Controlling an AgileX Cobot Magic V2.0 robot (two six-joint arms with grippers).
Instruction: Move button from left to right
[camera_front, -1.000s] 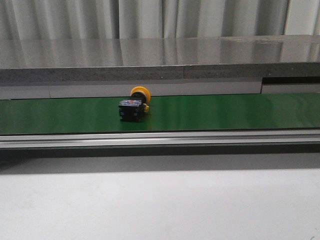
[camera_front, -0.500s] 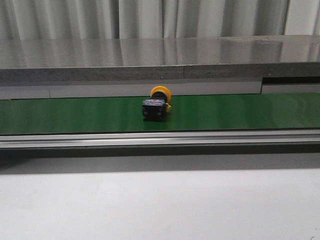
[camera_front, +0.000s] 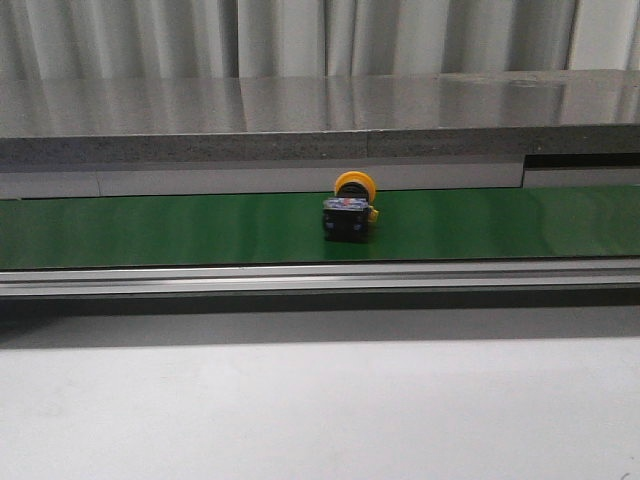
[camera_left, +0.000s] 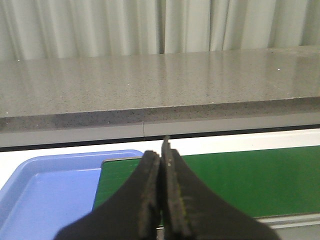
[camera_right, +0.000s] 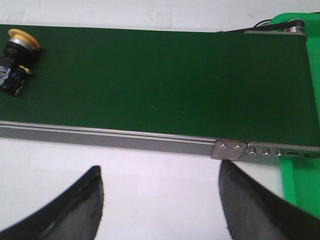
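The button (camera_front: 350, 212), a black boxy body with a round orange-yellow cap, lies on its side on the green conveyor belt (camera_front: 150, 228), a little right of the belt's middle in the front view. It also shows at the far edge of the right wrist view, the button (camera_right: 16, 56) resting on the belt (camera_right: 160, 80). My right gripper (camera_right: 161, 172) is open over the white table, short of the belt's metal rail, with nothing between its fingers. My left gripper (camera_left: 161, 150) is shut and empty, held over the belt's end. Neither gripper appears in the front view.
A blue tray (camera_left: 45, 195) sits beside one end of the belt. A green container (camera_right: 299, 165) stands by the other end. A metal rail (camera_front: 320, 277) runs along the belt's near side. A grey stone ledge (camera_front: 320, 120) and curtains rise behind.
The button has travelled steadily to the right along the belt, from left of centre to right of centre, keeping the same pose.
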